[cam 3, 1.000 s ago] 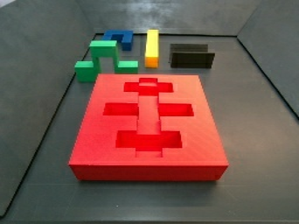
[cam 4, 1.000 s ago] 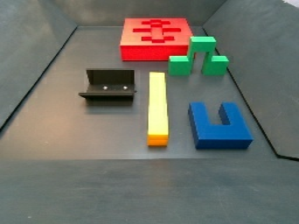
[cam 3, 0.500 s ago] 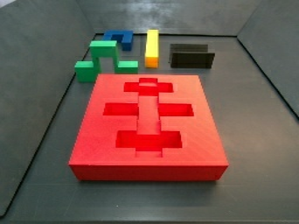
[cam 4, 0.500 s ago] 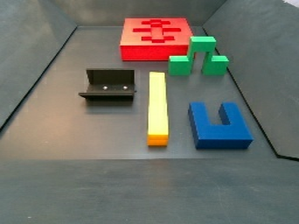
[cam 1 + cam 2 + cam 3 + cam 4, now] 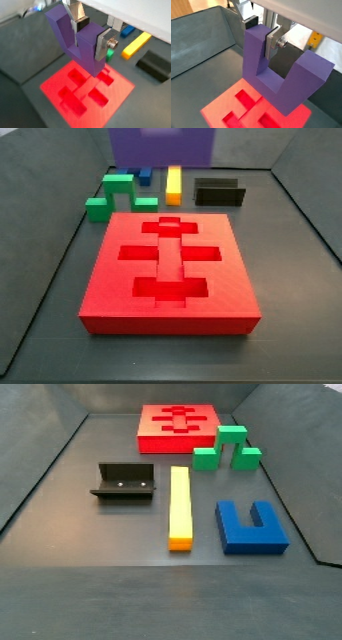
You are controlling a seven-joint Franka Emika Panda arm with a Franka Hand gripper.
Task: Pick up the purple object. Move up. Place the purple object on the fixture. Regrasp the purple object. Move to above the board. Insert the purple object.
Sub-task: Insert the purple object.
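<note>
The gripper (image 5: 271,42) is pinching the purple object (image 5: 281,75) by one prong, a silver finger (image 5: 278,42) sitting inside the U, the thick base hanging lowest. Directly beneath it lies the board (image 5: 83,90), well apart. In a side view the purple object (image 5: 160,146) enters at the top edge, high above the board, so the move ahead looks like downward travel onto a cutout.

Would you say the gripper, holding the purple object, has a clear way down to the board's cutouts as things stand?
Probably yes. The gripper holds the purple object in the air above the board, and in both wrist views nothing lies between them. The cutouts look bare.
</note>
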